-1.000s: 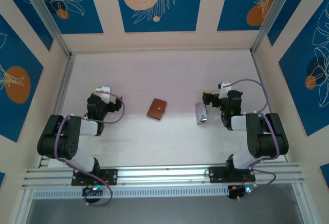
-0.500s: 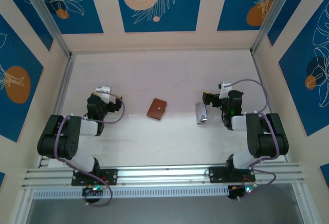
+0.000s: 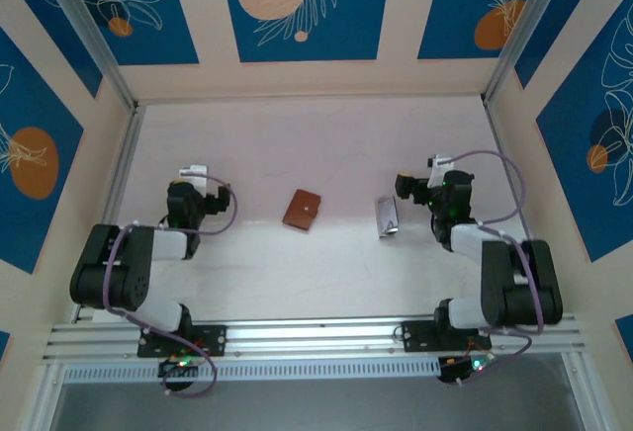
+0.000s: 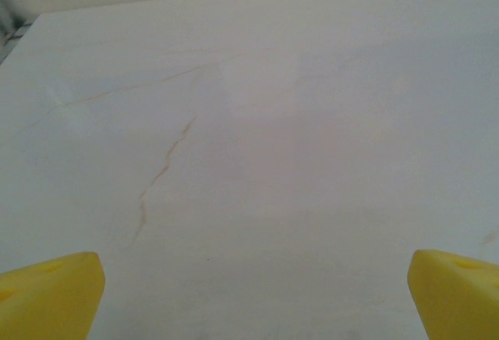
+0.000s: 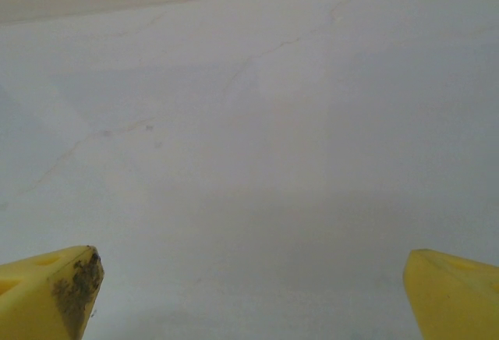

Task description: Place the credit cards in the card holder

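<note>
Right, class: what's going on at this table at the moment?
Nothing is being handled. The closed brown card holder lies in the middle of the table, with the silvery credit cards apart to its right, nearer the right arm. The left gripper and right gripper are both open and empty above bare tabletop.

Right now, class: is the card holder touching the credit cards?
Apart. The top external view shows a strip of bare table between the card holder and the credit cards.
</note>
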